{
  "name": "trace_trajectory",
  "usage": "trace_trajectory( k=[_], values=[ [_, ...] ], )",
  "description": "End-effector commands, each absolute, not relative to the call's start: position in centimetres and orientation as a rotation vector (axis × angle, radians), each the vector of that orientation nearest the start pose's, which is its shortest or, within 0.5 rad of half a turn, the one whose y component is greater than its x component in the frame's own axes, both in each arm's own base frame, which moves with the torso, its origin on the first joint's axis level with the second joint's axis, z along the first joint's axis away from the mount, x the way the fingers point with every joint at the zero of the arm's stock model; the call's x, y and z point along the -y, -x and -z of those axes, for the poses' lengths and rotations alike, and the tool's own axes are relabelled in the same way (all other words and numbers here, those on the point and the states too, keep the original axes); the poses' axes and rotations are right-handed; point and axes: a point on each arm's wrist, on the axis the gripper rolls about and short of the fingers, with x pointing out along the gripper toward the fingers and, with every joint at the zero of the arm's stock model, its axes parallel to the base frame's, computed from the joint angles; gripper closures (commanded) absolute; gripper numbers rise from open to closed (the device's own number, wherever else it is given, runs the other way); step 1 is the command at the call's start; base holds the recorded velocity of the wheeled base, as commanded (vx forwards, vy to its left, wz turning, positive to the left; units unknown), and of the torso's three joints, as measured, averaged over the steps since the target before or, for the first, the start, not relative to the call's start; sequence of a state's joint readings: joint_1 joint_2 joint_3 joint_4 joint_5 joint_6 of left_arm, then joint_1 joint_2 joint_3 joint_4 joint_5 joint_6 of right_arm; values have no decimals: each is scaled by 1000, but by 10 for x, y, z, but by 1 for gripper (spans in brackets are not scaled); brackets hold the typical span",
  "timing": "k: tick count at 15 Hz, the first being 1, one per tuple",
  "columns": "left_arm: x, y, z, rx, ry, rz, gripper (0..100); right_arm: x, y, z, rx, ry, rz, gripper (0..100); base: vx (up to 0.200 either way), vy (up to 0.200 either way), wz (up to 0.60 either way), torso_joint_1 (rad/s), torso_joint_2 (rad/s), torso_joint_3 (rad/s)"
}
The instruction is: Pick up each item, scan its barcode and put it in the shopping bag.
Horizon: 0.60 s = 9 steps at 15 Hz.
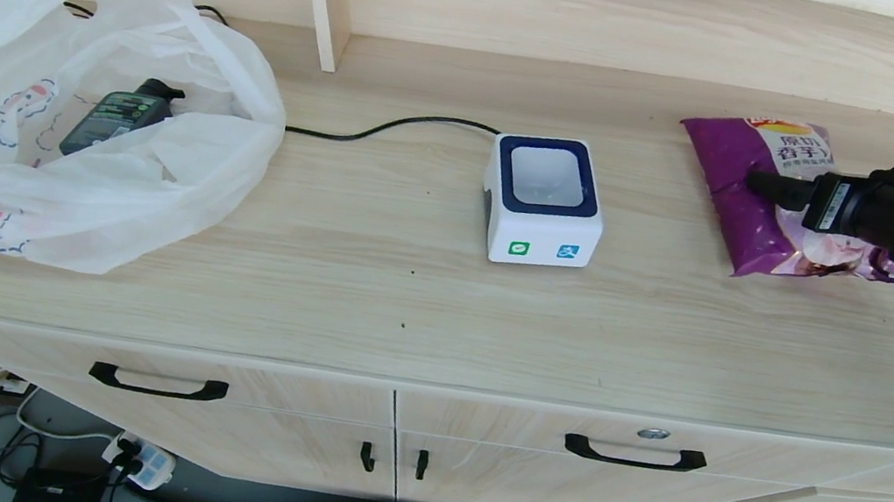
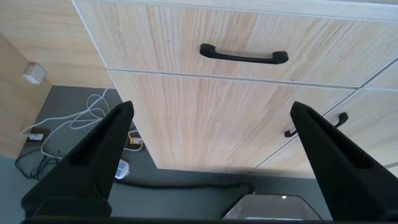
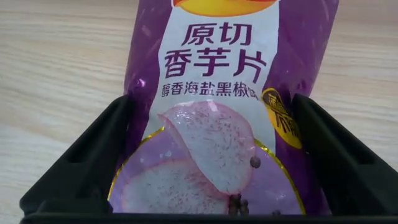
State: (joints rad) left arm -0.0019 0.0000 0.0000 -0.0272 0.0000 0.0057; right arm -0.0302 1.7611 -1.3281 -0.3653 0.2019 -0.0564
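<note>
On the counter, the shopping bag lies at my far left, well apart from the purple chip bag at my right, whose long axis runs away from me. My right gripper is spread wide astride its width, gripping nothing; contact is hard to judge. My left gripper, equally wide and empty, hangs by the drawers.

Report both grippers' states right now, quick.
Left gripper: open, holding nothing.
Right gripper: open, straddling the purple chip bag, not shut on it.
</note>
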Motion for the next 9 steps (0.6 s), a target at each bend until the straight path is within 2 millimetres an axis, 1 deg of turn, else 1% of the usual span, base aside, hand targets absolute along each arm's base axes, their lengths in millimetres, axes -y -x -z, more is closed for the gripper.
trace_trajectory(
  k=[1,3,5,6,7,9],
  values=[
    [0,23,-78,26,-6,1,0,6,-359,-269,-97,48,-173,0,0,0,0,0,0,0],
    [0,23,-78,26,-6,1,0,6,-366,-268,-56,51,-166,0,0,0,0,0,0,0],
    [0,23,-78,26,-6,1,0,6,-367,-267,-57,48,-164,0,0,0,0,0,0,0],
    [0,23,-78,26,-8,1,0,6,-365,-263,-73,50,-165,0,0,0,0,0,0,0],
    [0,23,-78,26,-8,1,0,6,-363,-259,-85,51,-165,100,0,0,0,0,0,0],
    [0,23,-78,26,-6,1,0,4,-360,-260,-85,40,-163,100,0,0,0,0,0,0]
  ],
)
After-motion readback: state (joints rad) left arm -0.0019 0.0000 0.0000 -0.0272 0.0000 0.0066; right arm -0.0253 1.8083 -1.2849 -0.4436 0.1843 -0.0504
